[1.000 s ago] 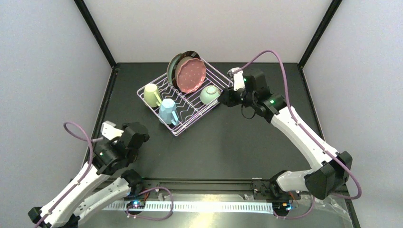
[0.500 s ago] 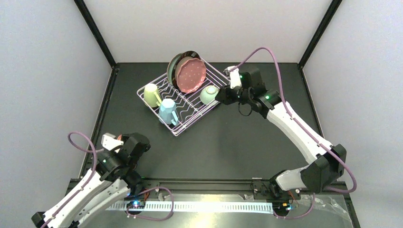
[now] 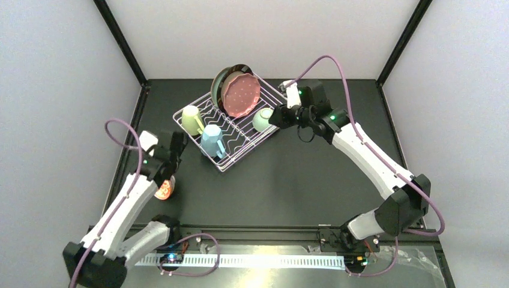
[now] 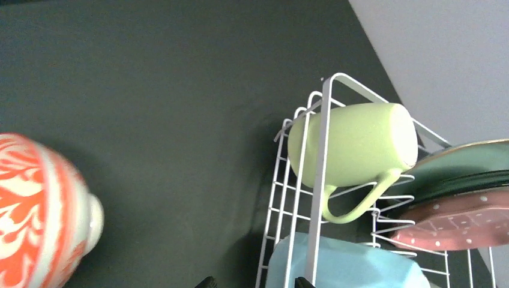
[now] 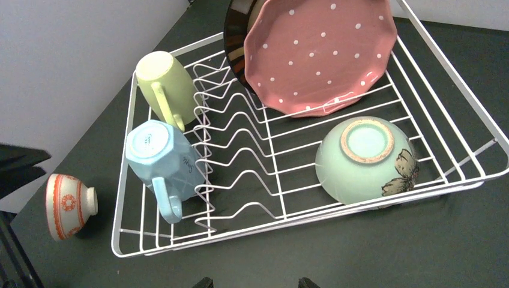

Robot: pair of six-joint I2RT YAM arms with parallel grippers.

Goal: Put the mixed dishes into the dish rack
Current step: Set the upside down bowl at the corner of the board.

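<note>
The reddish patterned bowl (image 5: 67, 206) is the only dish outside the rack. It lies on its side on the dark table (image 3: 288, 180), near the rack's near left corner, with its foot turned toward the wires and its mouth away. The left gripper (image 4: 254, 282) hovers beside it, fingers parted and empty, aimed at the rack. In its wrist view the bowl sits at the far left edge, so it lies off to the side of the jaws and back toward the arm's base, not between them. I judge the gripper must turn back and down to reach it. In the dish rack (image 4: 318, 180) the pale green mug (image 5: 165, 84) and light blue mug (image 5: 161, 157) rest at the left end. The dark-rimmed plate (image 5: 235, 33) and pink speckled plate (image 5: 321, 54) lean at the back, and the mint bowl (image 5: 363, 159) sits upside down at the right. The right gripper (image 5: 252, 282) hangs by the mint bowl, jaws apart and holding nothing. The whole rack lies between it and the loose bowl, so the left arm is much the nearer.
</note>
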